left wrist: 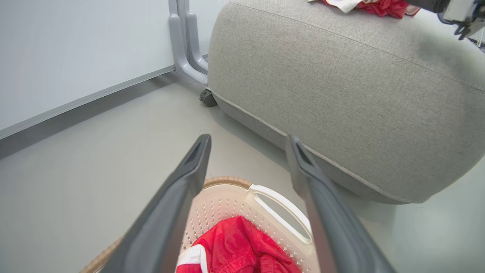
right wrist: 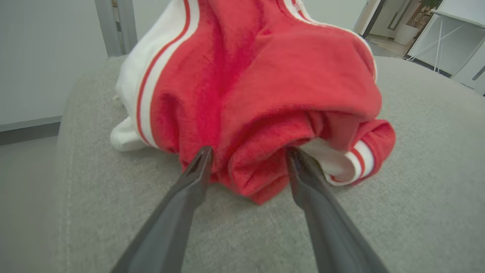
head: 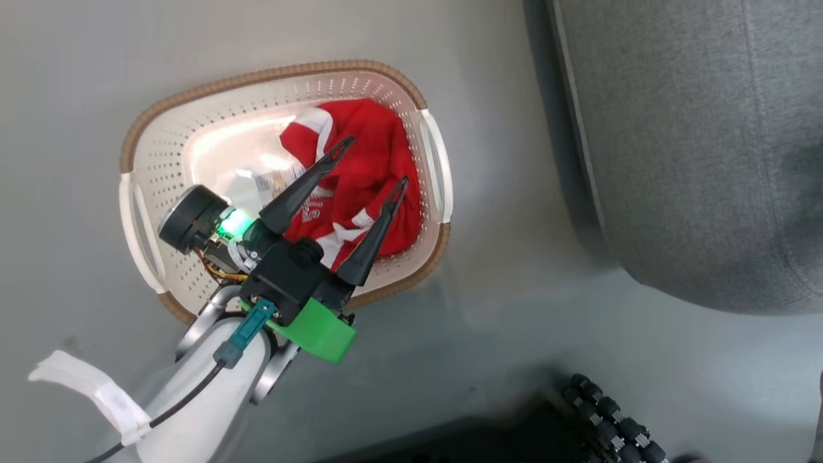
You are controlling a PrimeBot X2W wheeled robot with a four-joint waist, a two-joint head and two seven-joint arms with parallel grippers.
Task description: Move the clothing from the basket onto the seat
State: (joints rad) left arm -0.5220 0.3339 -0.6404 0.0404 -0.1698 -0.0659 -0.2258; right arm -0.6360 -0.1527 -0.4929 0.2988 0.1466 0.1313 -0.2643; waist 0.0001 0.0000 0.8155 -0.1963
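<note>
The cream basket (head: 161, 135) stands on the floor with red clothing (head: 366, 173) bunched at its end nearest the seat (head: 694, 148). My left gripper (head: 375, 162) hovers open above that clothing, empty. The left wrist view looks past the open left gripper (left wrist: 248, 146) to the basket's handle (left wrist: 280, 201), the red clothing (left wrist: 235, 246) and the grey seat (left wrist: 341, 94). Another red and white garment (right wrist: 265, 76) lies on the seat (right wrist: 416, 189). My right gripper (right wrist: 249, 151) is open, its fingertips either side of a fold of that garment.
The paper label (head: 257, 183) shows on the basket's bare floor. A grey frame leg with a caster (left wrist: 206, 98) stands by the wall behind the seat. My base's dark rollers (head: 611, 418) sit near the seat's front corner. Grey floor separates basket and seat.
</note>
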